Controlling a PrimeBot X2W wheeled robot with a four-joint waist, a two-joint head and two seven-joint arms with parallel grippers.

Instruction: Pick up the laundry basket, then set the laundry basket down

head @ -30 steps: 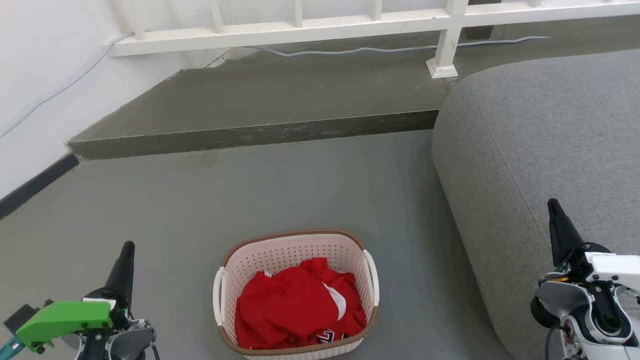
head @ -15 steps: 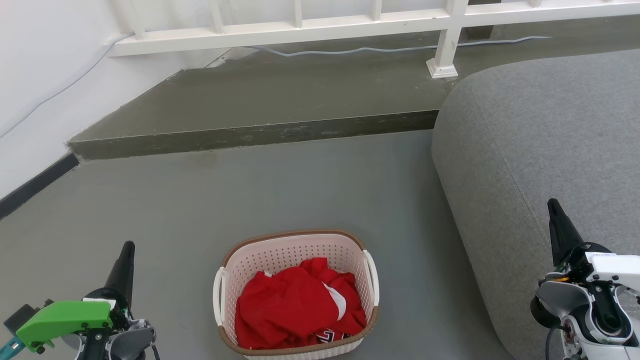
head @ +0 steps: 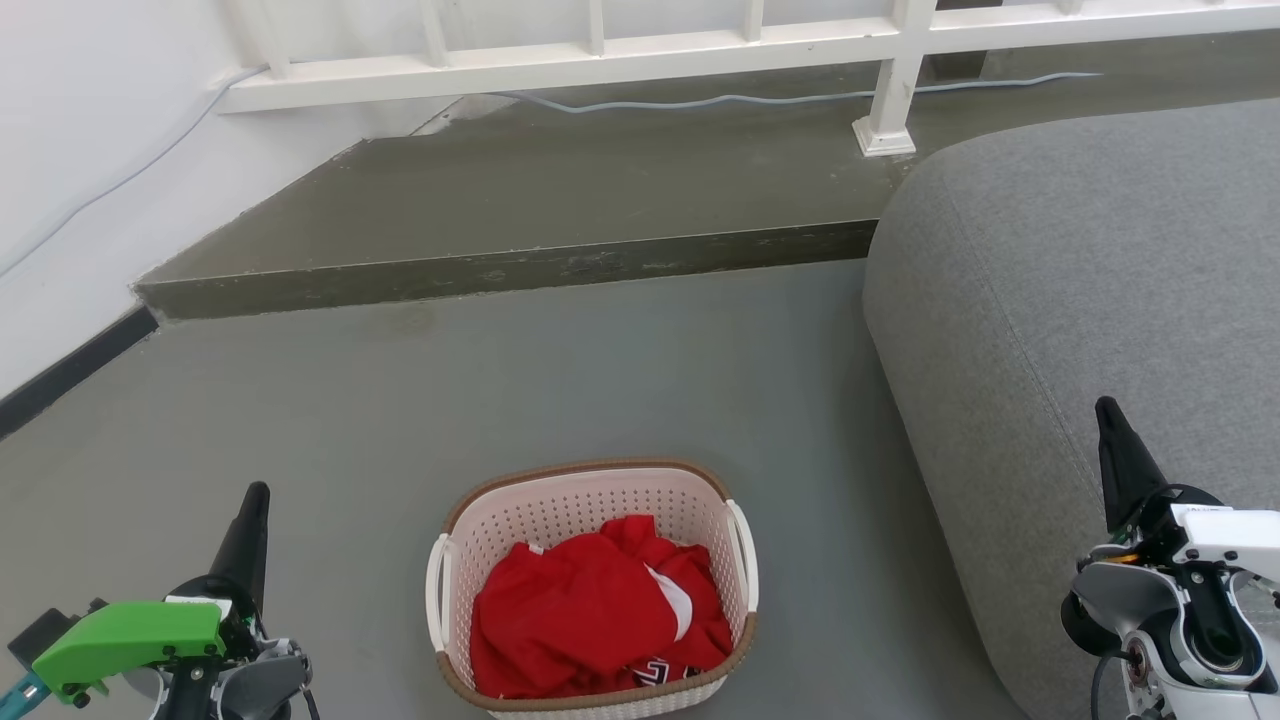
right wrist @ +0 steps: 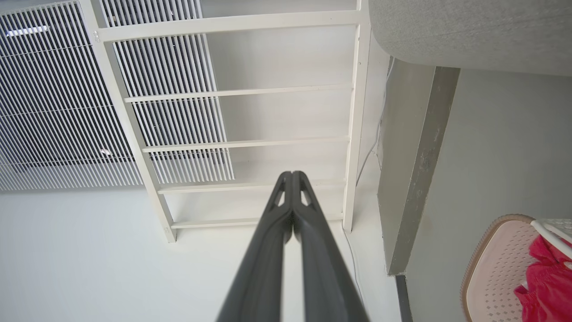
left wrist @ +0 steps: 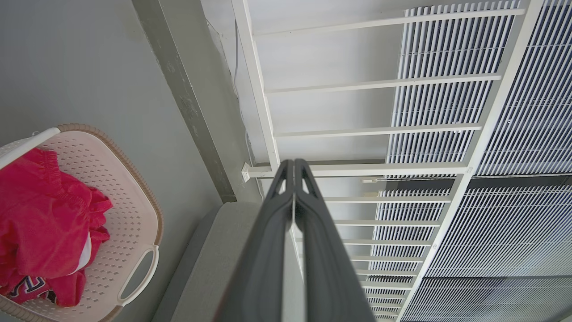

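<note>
Centrally low in the head view, the cream perforated plastic laundry basket (head: 560,510) with a brown woven rim sits on the floor (head: 600,380). It is probably light and stiff, best taken by its white side handles (head: 745,555). Well apart, the left gripper (head: 256,492) and right gripper (head: 1106,408) flank it, pointing up-frame. Left wrist view: fingers pressed together, basket lower left. Right wrist view: likewise together, basket lower right.

The bottom edge of the head view cuts off the near side of the laundry basket (head: 585,505). The red clothes (head: 590,610) hide its floor. The print (head: 655,668) on them is partly folded under and too small to read. The gray sofa (head: 1080,280) runs off the right edge. Both wrist views cut the basket off too.
</note>
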